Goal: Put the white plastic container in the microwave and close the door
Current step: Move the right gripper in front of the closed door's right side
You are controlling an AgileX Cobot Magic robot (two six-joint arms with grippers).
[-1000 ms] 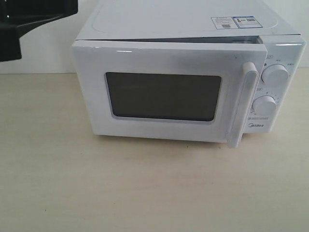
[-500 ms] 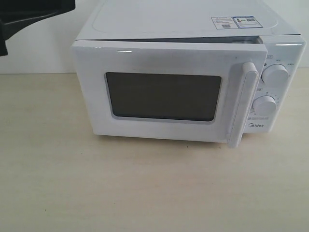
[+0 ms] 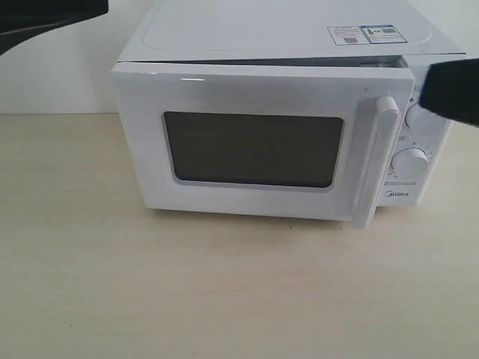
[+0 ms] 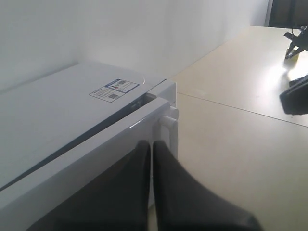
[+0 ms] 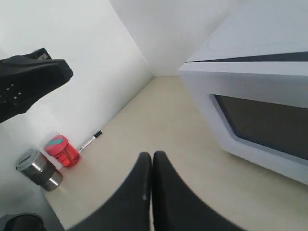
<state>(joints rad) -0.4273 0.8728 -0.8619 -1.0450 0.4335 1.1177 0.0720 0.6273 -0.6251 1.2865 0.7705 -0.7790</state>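
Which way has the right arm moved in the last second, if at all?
Yes. The right arm has come in from the right edge and now covers the top part of the microwave's upper dial.

The brand name Midea (image 3: 397, 195) is printed on the control panel (image 3: 434, 176) of the microwave (image 3: 254, 90), just below the lower dial (image 3: 411, 161). Two stickers (image 3: 362, 34) are seen on its top, but their print is too small to be read, as are the markings round the dials.
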